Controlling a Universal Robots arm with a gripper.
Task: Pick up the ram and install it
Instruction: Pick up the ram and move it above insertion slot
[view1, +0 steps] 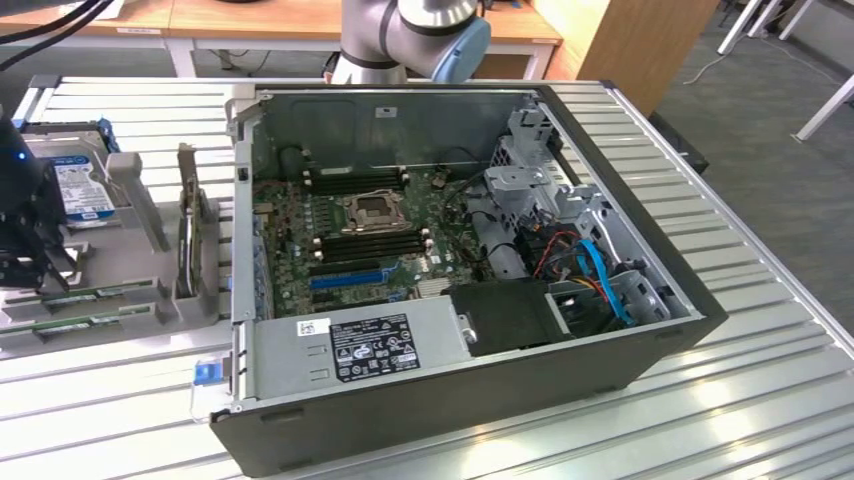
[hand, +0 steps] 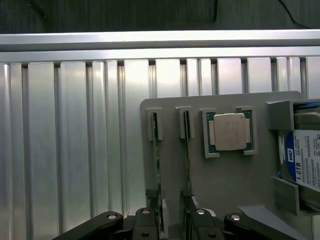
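Observation:
Two ram sticks stand on edge in slots of a grey holder: one ram stick and a second ram stick beside it. My gripper is open right over their near ends, one dark finger on each outer side. I cannot tell whether the fingers touch the sticks. In the exterior view the gripper hangs at the far left above the ram sticks on the holder. The open computer case lies to the exterior view's right, with its motherboard memory slots exposed.
A square silver processor and a hard drive with a blue-white label share the holder. A tall card stands between the holder and the case. Everything rests on a ribbed metal table. The arm's base is behind the case.

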